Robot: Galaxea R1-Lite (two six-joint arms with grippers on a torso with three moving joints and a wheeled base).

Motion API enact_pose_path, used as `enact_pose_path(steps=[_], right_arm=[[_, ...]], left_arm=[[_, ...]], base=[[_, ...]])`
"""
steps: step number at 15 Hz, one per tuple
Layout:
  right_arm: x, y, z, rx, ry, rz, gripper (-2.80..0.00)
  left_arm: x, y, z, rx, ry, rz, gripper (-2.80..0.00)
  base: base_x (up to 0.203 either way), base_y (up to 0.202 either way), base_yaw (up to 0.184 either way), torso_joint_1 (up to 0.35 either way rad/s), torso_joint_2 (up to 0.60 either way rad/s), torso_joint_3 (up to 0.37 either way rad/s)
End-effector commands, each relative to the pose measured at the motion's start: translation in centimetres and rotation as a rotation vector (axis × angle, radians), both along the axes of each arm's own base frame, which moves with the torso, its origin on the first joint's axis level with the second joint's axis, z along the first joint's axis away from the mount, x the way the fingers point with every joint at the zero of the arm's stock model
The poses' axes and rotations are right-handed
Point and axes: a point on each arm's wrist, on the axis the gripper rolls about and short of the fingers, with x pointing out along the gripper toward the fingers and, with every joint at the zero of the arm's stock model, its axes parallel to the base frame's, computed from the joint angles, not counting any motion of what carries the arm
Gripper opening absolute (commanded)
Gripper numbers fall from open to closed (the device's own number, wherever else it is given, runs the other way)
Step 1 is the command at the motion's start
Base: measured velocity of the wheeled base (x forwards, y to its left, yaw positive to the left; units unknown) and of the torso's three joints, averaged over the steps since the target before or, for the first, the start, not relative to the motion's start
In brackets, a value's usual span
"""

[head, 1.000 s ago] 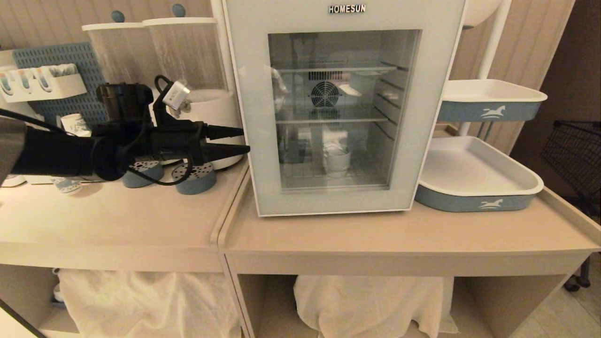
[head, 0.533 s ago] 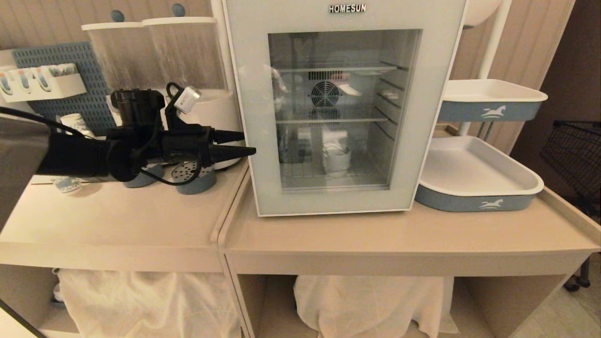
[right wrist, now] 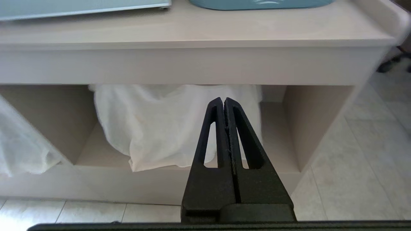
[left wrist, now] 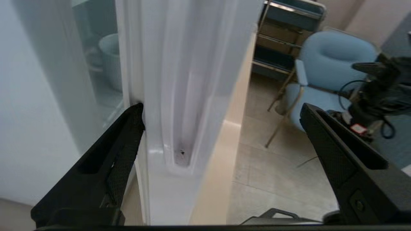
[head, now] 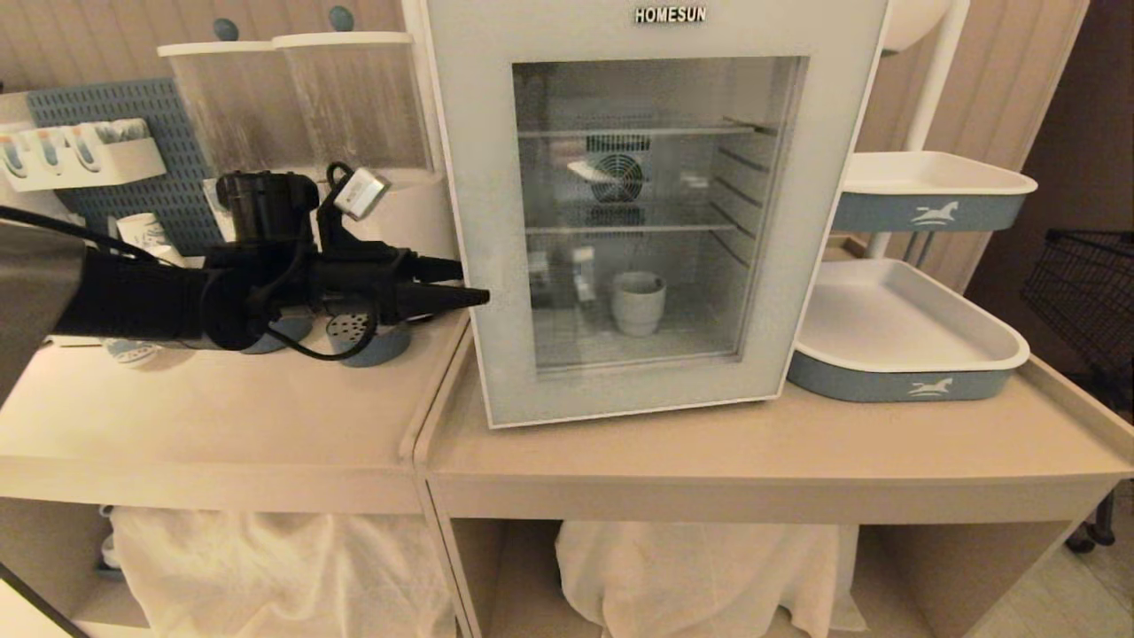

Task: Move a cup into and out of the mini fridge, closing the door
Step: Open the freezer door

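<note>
The white cup (head: pixel 638 301) stands on the floor of the mini fridge (left wrist: pixel 32 96); in the left wrist view the cup (left wrist: pixel 110 61) shows past the door's edge. The door (head: pixel 483 177) with its HOMESUN lettering stands slightly ajar at its left edge. My left gripper (head: pixel 474 282) is open and level at that edge. In the left wrist view the gripper (left wrist: pixel 222 107) straddles the door's edge and its long handle recess (left wrist: pixel 181 128), with one fingertip (left wrist: pixel 136 117) at the gap behind the door. My right gripper (right wrist: pixel 223 100) hangs shut and empty below the table front.
Two clear drink dispensers (head: pixel 354 97) and a pegboard with paper cups stand left of the fridge. White-and-blue trays (head: pixel 904 328) sit to its right, and a black wire basket (head: pixel 1090 283) stands beyond them. White cloth (head: pixel 700 567) fills the shelves below. A blue chair (left wrist: pixel 334 54) is across the floor.
My left gripper has moved right to the door's left edge. That edge has swung out a little towards me, and the cup now shows more clearly through the glass.
</note>
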Motion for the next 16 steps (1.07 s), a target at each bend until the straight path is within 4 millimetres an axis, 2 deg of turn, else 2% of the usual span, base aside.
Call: enact_pose_path(steps=[1, 5, 8, 13, 16], right_arm=[[0.0, 0.0, 0.0, -0.001, 0.003, 0.002, -2.8], [0.0, 0.0, 0.0, 0.0, 0.003, 0.003, -2.8], [0.0, 0.0, 0.0, 0.0, 0.003, 0.003, -2.8], [0.0, 0.0, 0.0, -0.001, 0.003, 0.002, -2.8], [0.0, 0.0, 0.0, -0.001, 0.003, 0.002, -2.8]], left_arm=[[-0.5, 0.1, 0.6, -0.001, -0.03, -0.001, 0.0], [-0.8, 0.0, 0.4, 0.001, -0.023, -0.002, 0.0], [-2.4, -0.3, 0.5, 0.002, -0.004, -0.024, 0.0], [-7.5, -0.4, 1.9, -0.003, 0.001, -0.075, 0.0], [-11.7, -0.5, 2.9, -0.005, -0.013, -0.105, 0.0]], base=[[0.0, 0.0, 0.0, 0.0, 0.0, 0.0], [0.0, 0.0, 0.0, 0.0, 0.0, 0.0], [0.0, 0.0, 0.0, 0.0, 0.0, 0.0], [0.0, 0.0, 0.0, 0.0, 0.0, 0.0], [0.0, 0.0, 0.0, 0.0, 0.0, 0.0]])
